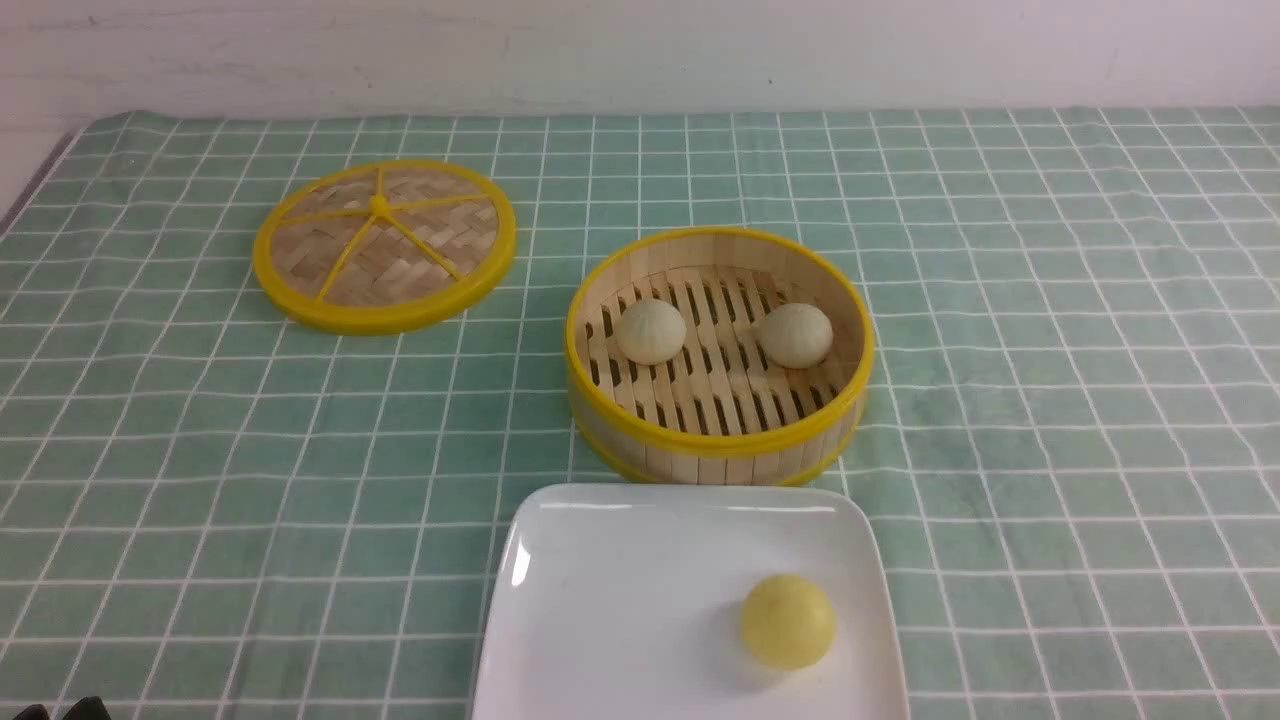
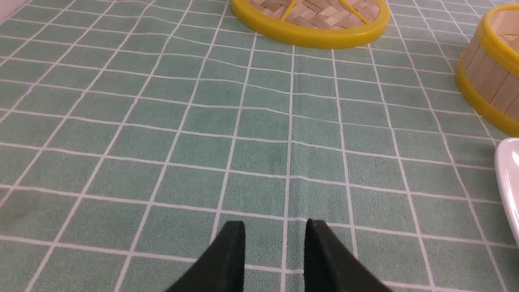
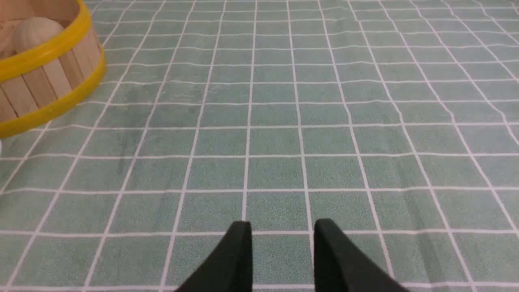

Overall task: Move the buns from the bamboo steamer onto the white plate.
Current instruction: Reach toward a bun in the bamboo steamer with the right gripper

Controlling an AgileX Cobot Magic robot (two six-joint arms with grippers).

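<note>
Two pale cream buns, one on the left (image 1: pixel 650 331) and one on the right (image 1: pixel 795 335), lie side by side in the bamboo steamer (image 1: pixel 720 455) at the table's middle. Just in front of it sits the white plate (image 1: pixel 620 600), carrying a brighter yellow ball (image 1: pixel 788 621). My left gripper (image 2: pixel 275 227) hovers over bare cloth, open and holding nothing, with the steamer's wall (image 2: pixel 490 81) and the plate's edge (image 2: pixel 509 178) off to one side. My right gripper (image 3: pixel 283 227) is likewise open and empty above the cloth; the steamer (image 3: pixel 44 85) and one bun (image 3: pixel 36 30) show at that view's corner.
The flat woven steamer lid (image 1: pixel 385 245) with yellow rim lies at the back left, also in the left wrist view as lid (image 2: pixel 312 24). A green checked cloth (image 1: pixel 1050 350) covers the table, and a white wall stands behind it.
</note>
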